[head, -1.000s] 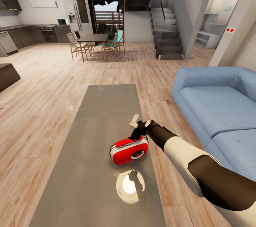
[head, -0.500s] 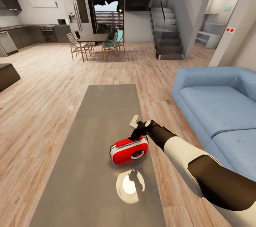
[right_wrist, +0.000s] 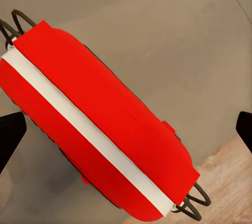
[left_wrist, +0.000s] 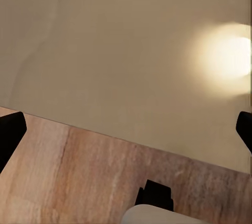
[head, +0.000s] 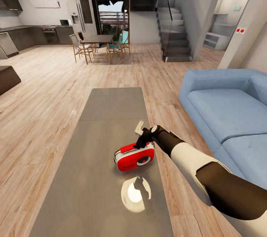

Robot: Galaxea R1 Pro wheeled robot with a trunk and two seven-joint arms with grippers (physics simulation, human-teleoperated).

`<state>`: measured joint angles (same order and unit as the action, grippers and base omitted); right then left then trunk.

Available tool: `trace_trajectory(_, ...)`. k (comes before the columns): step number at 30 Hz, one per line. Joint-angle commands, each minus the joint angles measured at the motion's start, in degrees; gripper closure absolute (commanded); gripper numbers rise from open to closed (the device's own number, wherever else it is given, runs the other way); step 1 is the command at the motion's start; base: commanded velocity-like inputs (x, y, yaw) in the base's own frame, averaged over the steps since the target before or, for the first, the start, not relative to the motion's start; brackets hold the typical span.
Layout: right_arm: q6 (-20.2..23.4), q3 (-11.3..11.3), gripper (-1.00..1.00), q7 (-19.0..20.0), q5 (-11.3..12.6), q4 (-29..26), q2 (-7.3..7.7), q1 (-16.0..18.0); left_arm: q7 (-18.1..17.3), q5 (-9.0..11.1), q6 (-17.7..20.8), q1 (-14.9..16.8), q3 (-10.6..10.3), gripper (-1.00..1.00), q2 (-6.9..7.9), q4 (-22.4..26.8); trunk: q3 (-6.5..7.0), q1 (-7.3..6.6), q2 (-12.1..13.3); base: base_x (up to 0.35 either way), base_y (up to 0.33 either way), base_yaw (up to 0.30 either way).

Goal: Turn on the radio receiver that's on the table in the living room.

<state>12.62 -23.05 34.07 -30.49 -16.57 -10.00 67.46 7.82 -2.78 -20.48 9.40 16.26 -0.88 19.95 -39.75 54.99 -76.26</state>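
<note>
Below the open right claw (right_wrist: 126,129), the red radio receiver (right_wrist: 97,124) shows a white band lengthwise.

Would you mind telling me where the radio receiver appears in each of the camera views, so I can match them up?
Head view: the radio receiver stands on the table, just below centre, under the right gripper.
Right wrist view: the radio receiver lies diagonally across the frame, seen from above.
Left wrist view: not in it; the view looks at the table edge and the wood floor.
Shared landmark: the glossy grey table top.
</note>
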Motion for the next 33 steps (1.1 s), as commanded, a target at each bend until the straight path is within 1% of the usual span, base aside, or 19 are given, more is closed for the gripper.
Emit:
trace_trajectory(1,0.01,0.01,-1.0,0.01,0.0,0.0,0.0,-0.02,0.0,-0.03,0.0,0.0,0.0,-1.0,-0.02,0.0,0.0,0.0,0.0,0.0,0.0,0.0)
trace_trajectory(9,-0.04,-0.01,-1.0,0.03,0.06,0.0,0.0,-0.02,0.0,-0.12,0.0,0.0,0.0,-1.0,-0.02,-0.01,0.0,0.0,0.0,0.0,0.0,0.0)
trace_trajectory(12,-0.05,0.0,-1.0,0.03,0.13,-0.01,0.37,0.0,0.0,-0.1,-0.03,0.0,0.0,-1.0,-0.12,-0.02,0.0,0.0,0.0,0.0,0.0,0.0)
trace_trajectory(22,-0.05,-0.01,-1.0,0.03,0.15,-0.03,0.89,-0.04,0.04,-0.06,-0.12,0.0,0.0,-1.0,-0.11,0.0,-1.8,2.2,-4.01,0.0,0.0,0.0)
trace_trajectory(28,-0.14,0.01,-1.0,0.03,0.15,-0.02,1.69,-0.01,0.07,0.03,-0.17,0.0,0.0,-1.0,-0.09,-0.02,-2.87,3.51,-6.42,0.0,0.0,0.0)
trace_trajectory(33,-1.65,0.02,-1.0,0.03,0.3,-0.02,1.94,-0.02,0.07,0.05,-0.17,0.0,0.0,-1.0,-0.09,0.0,-3.77,4.61,-8.42,0.0,0.0,0.0)
